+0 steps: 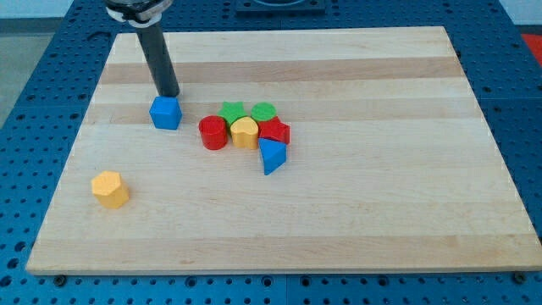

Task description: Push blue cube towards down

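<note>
Pushing the blue cube (166,112) toward the view's bottom is the step in hand, and you start well placed. My tip (170,94) sits at the cube's upper edge, touching or just short of it; contact cannot be confirmed from this angle. No fingers exist on this rig, so nothing opens, closes or grips: the rod only shoves.

Layout, relative to my tip:
- Blue cube: directly below, just beside.
- Red cylinder (213,133): below and to the view's right, near, at the edge of a tight cluster.
- Yellow block (245,132), two green blocks (232,112) (263,111), red block (275,131), blue wedge (272,156): further right, packed together.
- Orange block (110,188): well below, to the view's left, apart from everything.
- Board (381,212): bare wood below the cube.

Notes for doing this well:
- My tip appears slightly right of the cube's centre. You should shift it a touch left before driving, otherwise the cube will probably rotate and slide off leftward.
- Drive straight down the view, slowly, and watch for yaw.
- The lane between the red cylinder and the orange block looks free; hold the line so the cube touches neither.
</note>
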Motion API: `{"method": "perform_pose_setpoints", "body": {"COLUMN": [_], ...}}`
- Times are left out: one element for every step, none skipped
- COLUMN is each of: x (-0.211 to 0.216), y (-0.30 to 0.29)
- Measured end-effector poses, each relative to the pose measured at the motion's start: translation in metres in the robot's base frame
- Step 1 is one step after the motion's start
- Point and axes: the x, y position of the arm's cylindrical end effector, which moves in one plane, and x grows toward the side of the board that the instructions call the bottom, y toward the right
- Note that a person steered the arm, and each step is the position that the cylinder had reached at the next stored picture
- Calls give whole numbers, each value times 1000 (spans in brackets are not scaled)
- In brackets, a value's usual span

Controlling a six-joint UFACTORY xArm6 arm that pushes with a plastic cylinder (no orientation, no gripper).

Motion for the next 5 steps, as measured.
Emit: {"method": "perform_pose_setpoints", "body": {"x": [29, 57, 72, 75, 75], "y": [-1, -1, -1, -2, -9]}}
